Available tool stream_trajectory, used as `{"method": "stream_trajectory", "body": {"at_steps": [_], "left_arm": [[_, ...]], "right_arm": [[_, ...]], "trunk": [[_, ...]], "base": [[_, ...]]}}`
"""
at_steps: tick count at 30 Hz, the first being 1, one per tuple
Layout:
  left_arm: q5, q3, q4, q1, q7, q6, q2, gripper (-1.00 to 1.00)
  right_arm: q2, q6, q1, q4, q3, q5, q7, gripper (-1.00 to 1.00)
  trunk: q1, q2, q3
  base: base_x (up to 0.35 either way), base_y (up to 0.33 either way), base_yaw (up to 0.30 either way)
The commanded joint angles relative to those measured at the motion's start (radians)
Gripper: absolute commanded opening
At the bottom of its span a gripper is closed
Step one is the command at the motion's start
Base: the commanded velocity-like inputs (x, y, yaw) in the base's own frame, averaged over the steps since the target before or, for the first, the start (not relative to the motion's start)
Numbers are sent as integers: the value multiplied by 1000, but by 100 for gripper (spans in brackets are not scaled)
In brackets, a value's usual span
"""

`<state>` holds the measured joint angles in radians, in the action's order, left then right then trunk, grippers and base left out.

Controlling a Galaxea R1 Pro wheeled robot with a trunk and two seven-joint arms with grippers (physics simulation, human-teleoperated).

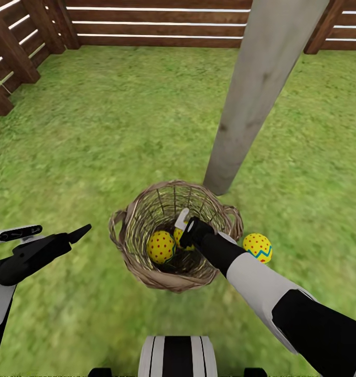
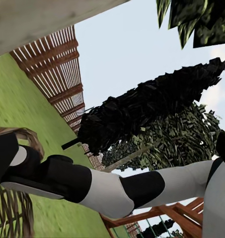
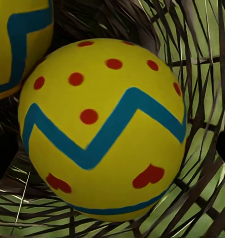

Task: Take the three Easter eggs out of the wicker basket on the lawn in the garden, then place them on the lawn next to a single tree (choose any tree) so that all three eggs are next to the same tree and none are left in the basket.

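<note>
Mottled green lawn (image 1: 120, 131). Right gripper (image 1: 185, 230): inside round tan wicker basket (image 1: 126, 246), closure indiscernible. Basket holds two yellow blue-zigzag, red-dotted eggs (image 1: 161, 246); third egg (image 1: 257, 247) on grass beside pale trunk (image 1: 251, 104). Left gripper (image 1: 78, 234): idle, closure indiscernible.

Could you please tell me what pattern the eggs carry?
Yellow Easter egg with blue zigzag bands and red dots, clearest in the right wrist view.

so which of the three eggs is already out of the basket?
The egg lying on the lawn just outside the wicker basket, near the tree trunk. The other two eggs sit inside the basket, by the right claw.
</note>
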<state>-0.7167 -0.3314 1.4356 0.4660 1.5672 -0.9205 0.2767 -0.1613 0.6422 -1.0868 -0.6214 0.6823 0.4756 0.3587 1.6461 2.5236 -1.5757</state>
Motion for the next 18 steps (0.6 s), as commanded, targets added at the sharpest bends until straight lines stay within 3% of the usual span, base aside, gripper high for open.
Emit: {"method": "stream_trajectory", "body": {"at_steps": [1,18], "left_arm": [[0,0,0,0,4,-11,0,100],[0,0,0,0,4,-11,-1,100]], "right_arm": [[0,3,-1,-1,2,11,7,100],[0,3,-1,0,2,11,6,100]], "trunk": [[0,0,-2],[0,0,-29]], "base": [[0,0,0],[0,0,0]]}}
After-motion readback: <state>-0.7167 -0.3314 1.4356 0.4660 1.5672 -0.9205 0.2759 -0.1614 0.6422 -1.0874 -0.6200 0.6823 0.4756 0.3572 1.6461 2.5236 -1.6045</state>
